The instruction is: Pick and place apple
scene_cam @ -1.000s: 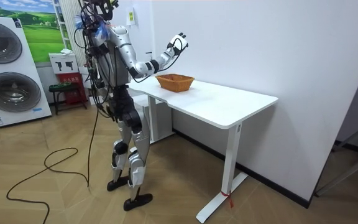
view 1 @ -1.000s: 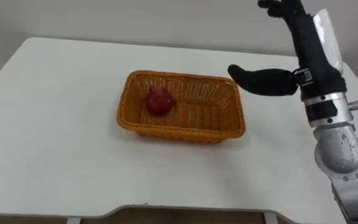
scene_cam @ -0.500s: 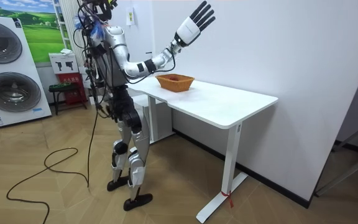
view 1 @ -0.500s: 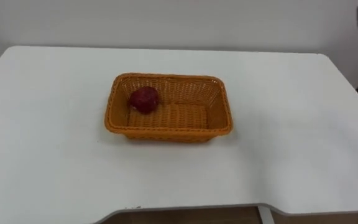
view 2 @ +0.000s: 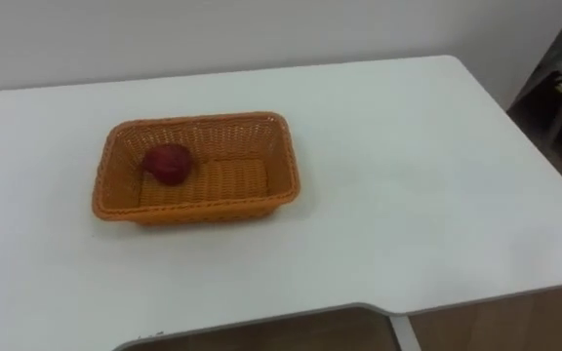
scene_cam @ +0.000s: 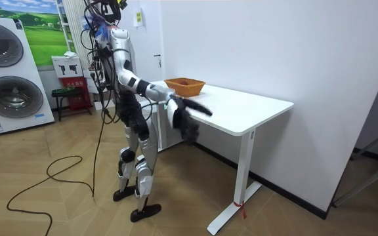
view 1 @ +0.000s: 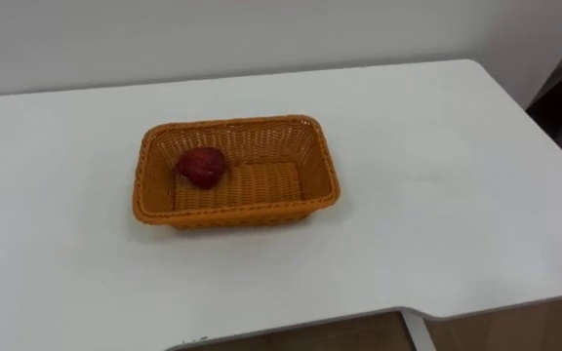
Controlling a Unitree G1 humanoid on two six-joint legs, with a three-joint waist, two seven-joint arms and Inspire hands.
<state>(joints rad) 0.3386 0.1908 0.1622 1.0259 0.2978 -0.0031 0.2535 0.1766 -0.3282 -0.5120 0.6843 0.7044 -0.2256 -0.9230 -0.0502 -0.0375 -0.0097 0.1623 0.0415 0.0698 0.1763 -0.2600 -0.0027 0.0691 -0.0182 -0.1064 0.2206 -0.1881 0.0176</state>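
The apple (view 1: 201, 167) is lying inside the basket (view 1: 232, 213), at its left end, on the table (view 1: 437, 195). The right hand (scene_cam: 186, 121) is being held low by the table edge, well apart from the basket; it is wide open. If it is swung there, the edge risks being struck and the basket jolted.

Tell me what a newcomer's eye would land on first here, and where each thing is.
First comes the orange woven rectangular basket, left of centre on the white table, with a dark red apple lying in its left end. In the room view the robot stands at the table's end near the basket. Its right hand is low beside the table's edge, wide open.
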